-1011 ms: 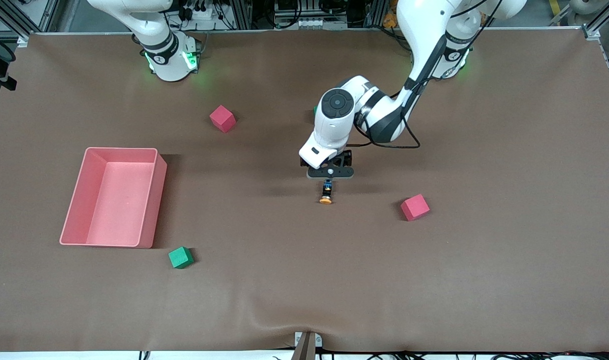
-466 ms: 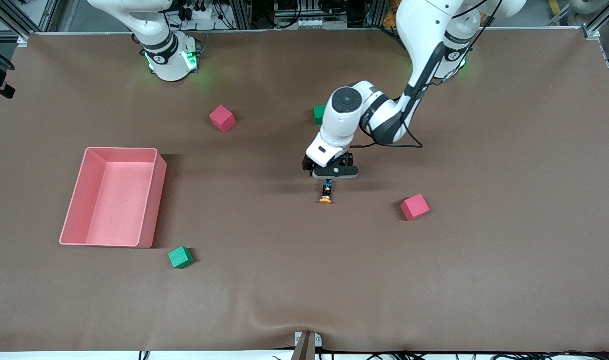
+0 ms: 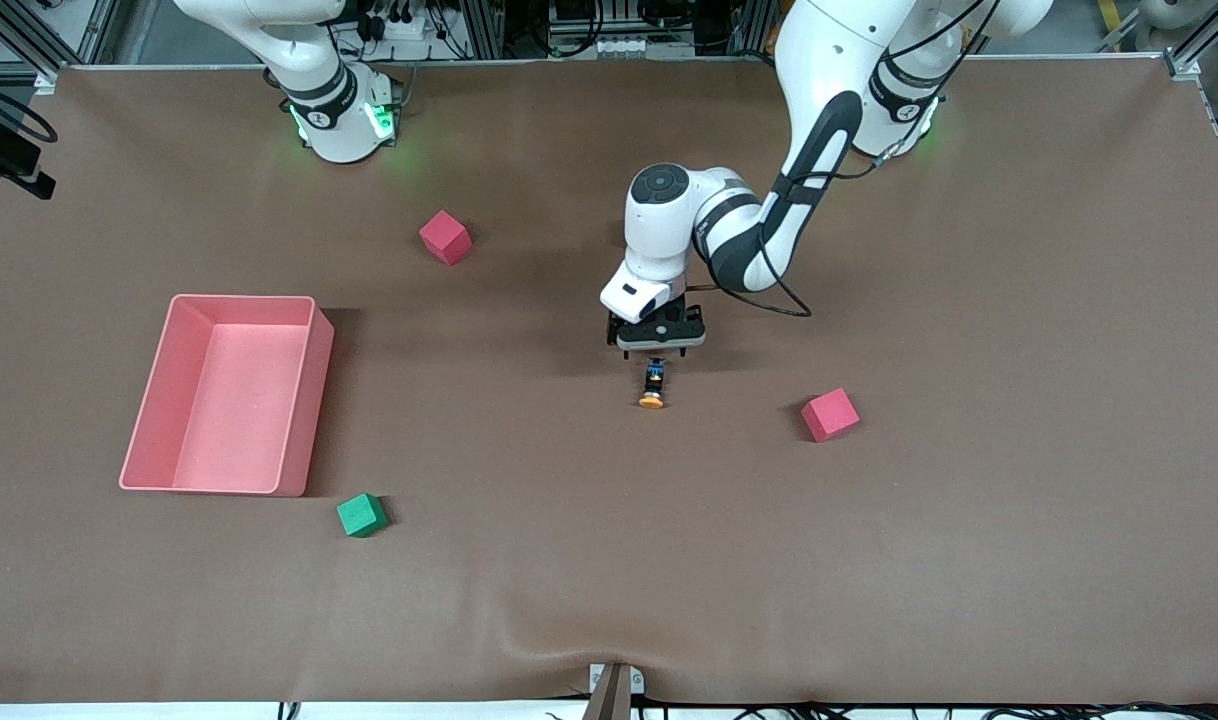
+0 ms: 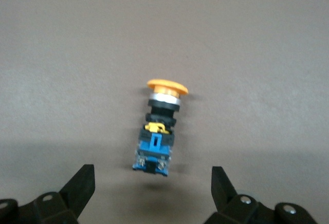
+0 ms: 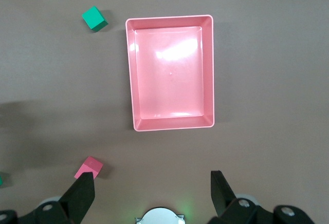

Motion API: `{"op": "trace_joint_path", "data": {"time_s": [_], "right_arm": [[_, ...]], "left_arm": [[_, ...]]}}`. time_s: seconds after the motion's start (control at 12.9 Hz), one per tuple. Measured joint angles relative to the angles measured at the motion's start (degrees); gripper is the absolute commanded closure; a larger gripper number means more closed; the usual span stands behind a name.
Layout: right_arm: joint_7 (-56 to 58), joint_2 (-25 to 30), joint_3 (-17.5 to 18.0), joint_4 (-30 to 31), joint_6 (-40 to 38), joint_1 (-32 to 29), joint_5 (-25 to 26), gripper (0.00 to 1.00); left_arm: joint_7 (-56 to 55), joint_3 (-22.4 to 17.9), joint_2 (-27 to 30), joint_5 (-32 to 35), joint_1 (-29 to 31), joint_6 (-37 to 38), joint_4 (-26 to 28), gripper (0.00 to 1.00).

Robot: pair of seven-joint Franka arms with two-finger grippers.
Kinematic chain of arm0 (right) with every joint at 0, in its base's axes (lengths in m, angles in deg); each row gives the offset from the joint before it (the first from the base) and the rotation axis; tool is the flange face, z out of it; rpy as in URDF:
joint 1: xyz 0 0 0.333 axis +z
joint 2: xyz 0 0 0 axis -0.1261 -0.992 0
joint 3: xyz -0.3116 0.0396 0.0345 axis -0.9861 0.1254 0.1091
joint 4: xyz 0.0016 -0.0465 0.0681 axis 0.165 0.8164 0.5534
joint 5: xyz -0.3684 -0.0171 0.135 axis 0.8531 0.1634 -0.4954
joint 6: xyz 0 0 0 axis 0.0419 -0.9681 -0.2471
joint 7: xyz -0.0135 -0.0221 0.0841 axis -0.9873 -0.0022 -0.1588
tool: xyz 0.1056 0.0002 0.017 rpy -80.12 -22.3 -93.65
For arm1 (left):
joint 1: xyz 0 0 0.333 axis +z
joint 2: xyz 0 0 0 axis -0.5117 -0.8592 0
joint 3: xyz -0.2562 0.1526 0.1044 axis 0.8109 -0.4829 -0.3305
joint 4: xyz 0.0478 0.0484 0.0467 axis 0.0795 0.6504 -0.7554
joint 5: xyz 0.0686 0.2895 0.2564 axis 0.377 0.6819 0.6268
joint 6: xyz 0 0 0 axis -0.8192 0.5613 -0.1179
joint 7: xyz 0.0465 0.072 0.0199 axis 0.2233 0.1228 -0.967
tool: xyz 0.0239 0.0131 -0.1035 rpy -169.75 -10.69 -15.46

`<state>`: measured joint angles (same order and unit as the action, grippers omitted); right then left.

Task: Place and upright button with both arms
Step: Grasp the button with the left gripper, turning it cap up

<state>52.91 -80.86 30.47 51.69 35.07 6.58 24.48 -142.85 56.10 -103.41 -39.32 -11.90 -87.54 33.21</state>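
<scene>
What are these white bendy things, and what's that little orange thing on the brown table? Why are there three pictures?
The white bendy things are two robot arms. Each ends in a gripper, a hand with two black fingers.

One picture comes from a camera high up, looking down at the whole table. The other two come from small cameras on each arm's wrist, looking down past the fingers.

The little orange thing is a button with an orange cap, lying on its side. The left gripper is right over its blue end, fingers open, holding nothing.

The right gripper waits up high, open too. Below it you see a pink tray.

Also on the table: two red cubes and two green cubes.
</scene>
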Motion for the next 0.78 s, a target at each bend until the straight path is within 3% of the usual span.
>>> {"op": "trace_joint_path", "data": {"time_s": [0.31,0.78], "right_arm": [[0.1,0.0,-1.0,0.0,-0.1,-1.9,-0.2,0.0],[0.5,0.0,-1.1,0.1,-0.2,-3.2,-3.2,0.0]], "left_arm": [[0.5,-0.3,-0.2,1.7,1.4,0.0,-0.8,0.15],[0.5,-0.2,-4.0,1.8,1.7,-0.1,-5.0,0.14]]}}
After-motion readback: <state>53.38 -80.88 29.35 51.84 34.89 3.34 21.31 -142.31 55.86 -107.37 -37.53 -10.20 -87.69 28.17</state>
